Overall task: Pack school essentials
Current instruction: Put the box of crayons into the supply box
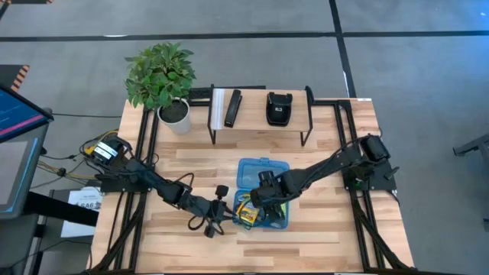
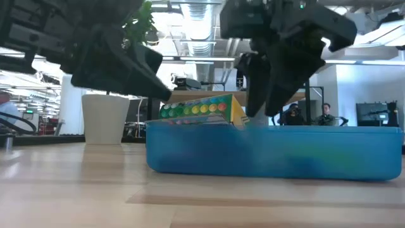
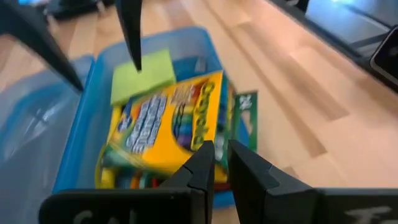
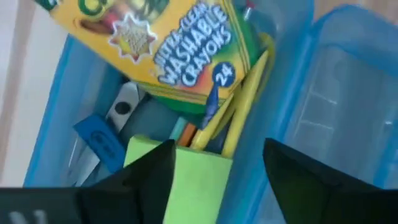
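High view: the right gripper (image 1: 263, 200) hangs over the blue box (image 1: 263, 169) near table centre, fingers spread wide around the lime-green sticky-note pad (image 4: 186, 180), seemingly not squeezing it, though the angle is poor. Inside the box the crayon box (image 4: 168, 50) lies tilted over yellow pencils (image 4: 239, 118), and a blue eraser (image 4: 99, 140) lies beside the pad. At nine o'clock of the box, the left gripper (image 1: 216, 218) waits, fingers nearly pinched together, empty.
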Motion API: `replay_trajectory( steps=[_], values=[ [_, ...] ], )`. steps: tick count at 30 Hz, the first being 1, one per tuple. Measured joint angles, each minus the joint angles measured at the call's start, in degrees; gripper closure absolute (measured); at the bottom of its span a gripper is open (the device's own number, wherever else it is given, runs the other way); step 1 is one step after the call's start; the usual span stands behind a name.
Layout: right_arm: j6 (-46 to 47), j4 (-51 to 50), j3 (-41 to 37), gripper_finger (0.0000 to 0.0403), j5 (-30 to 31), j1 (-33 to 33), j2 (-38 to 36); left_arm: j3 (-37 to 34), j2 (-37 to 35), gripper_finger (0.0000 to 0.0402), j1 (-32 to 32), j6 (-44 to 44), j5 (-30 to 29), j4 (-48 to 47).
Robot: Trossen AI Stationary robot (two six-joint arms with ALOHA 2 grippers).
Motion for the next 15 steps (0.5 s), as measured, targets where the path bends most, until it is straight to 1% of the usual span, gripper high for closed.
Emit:
replay_trajectory(
  steps=[4, 11, 15],
  values=[
    [-1.95, 1.63, -1.59, 0.0193, -0.62, -0.62, 0.00, 0.00, 0.00, 0.0368, -0.36, -1.41, -0.17, -0.53],
    [-5.12, 2.92, -3.94, 0.0323, -1.48, -2.10, 0.00, 0.00, 0.00, 0.0368, -1.23, -3.55, 0.18, -0.67],
    [-5.16, 4.11, -4.21, 0.0367, -1.86, -2.64, 0.00, 0.00, 0.26, 0.0368, -1.27, -4.19, 0.16, -0.87]
  ],
)
